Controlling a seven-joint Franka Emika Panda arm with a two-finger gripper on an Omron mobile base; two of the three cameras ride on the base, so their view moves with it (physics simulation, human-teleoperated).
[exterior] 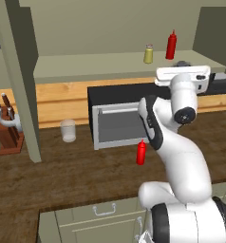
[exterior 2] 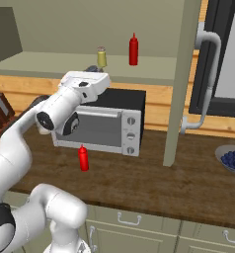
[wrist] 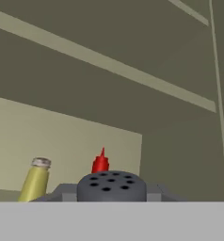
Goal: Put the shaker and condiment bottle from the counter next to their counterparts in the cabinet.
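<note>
Your gripper [wrist: 111, 195] is raised to shelf height in the cabinet [exterior: 20, 80], and in the hand view a grey perforated cap sits right between the fingertips — that is the shaker [wrist: 111, 186], clamped in the jaws. From the left base view you see the hand just over the front right part of the pale shelf, with a dark shape at its far end; the shaker's body is too hidden there to make out.

Its counterparts stand on the shelf beyond the hand: the yellowish shaker [exterior: 148, 53] to the left, the second red bottle [exterior: 171, 45] just to its right, close but apart.

The condiment bottle [exterior: 141, 152] is still on the counter [exterior: 62, 175], upright, in front of the black microwave [exterior 2: 109, 126]. Further left on the counter you have a clear glass [exterior: 68, 130] and a knife block [exterior: 8, 135]; a bowl of blueberries [exterior 2: 233, 159] sits to the right.
</note>
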